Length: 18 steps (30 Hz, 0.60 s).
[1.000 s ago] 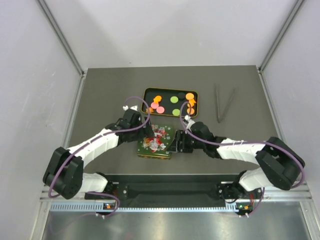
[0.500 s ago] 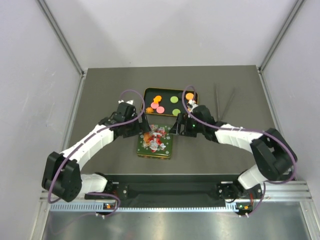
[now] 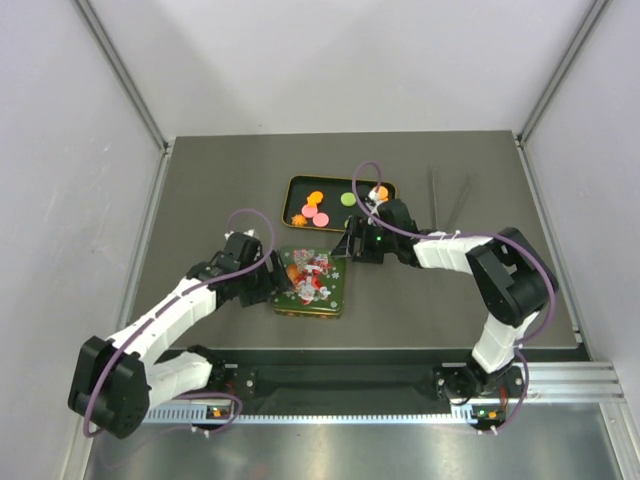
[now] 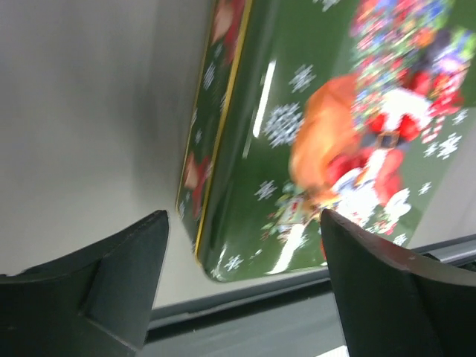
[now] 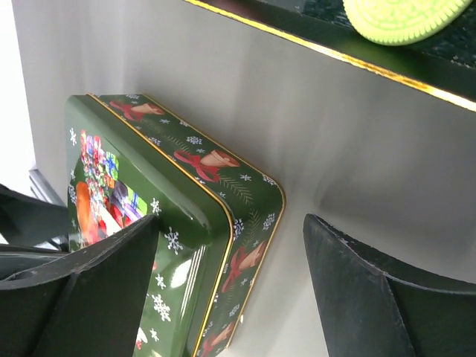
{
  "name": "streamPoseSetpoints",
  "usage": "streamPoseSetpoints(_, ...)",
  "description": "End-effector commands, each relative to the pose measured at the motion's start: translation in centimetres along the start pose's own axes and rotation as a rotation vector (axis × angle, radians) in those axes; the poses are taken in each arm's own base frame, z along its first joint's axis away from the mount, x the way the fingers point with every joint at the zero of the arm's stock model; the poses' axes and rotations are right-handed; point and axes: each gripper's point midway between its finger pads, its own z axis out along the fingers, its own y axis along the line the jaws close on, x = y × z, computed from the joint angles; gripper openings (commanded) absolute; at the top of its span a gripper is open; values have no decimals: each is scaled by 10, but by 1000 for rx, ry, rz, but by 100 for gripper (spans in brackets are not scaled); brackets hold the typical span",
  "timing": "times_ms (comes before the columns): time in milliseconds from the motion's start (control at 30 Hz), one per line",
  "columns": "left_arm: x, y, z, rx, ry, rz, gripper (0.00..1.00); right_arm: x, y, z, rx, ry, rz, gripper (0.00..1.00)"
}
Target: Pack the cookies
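- Cookies (image 3: 310,211): orange, pink and green discs lying in the gold-rimmed tray (image 3: 330,179) just beyond the green Christmas tin (image 3: 312,282).
- Left gripper (image 4: 242,216): jaws spread wide, holding nothing, at the tin's left edge.
- Right gripper (image 5: 230,219): jaws spread, empty, near the tin's far right corner; contact cannot be told.
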Motion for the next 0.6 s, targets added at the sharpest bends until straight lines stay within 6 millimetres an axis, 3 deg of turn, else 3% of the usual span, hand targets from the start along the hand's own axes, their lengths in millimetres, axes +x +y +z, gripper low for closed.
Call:
streamPoseSetpoints(0, 10, 0, -2, 28, 13, -81, 84, -11, 8, 5, -41, -31, -27, 78)
streamPoseSetpoints(200, 28, 10, 9, 22, 58, -134, 73, -8, 6, 4, -45, -31, -17, 75)
streamPoseSetpoints(233, 29, 11, 10, 18, 63, -139, 62, -7, 6, 4, -44, -30, -15, 75)
streamPoseSetpoints(300, 35, 17, 15, -2, 80, -154, 52, -5, 4, 5, -44, -30, -9, 74)
streamPoseSetpoints(333, 37, 18, 16, -7, 86, -155, 39, -4, 4, 5, -44, -28, -8, 74)
streamPoseSetpoints(400, 45, 26, 22, -33, 116, -167, 27, -1, 0, 6, -39, -25, 3, 73)
streamPoseSetpoints(567, 51, 30, 28, -51, 146, -165, 21, 3, -2, 8, -42, -20, 17, 71)
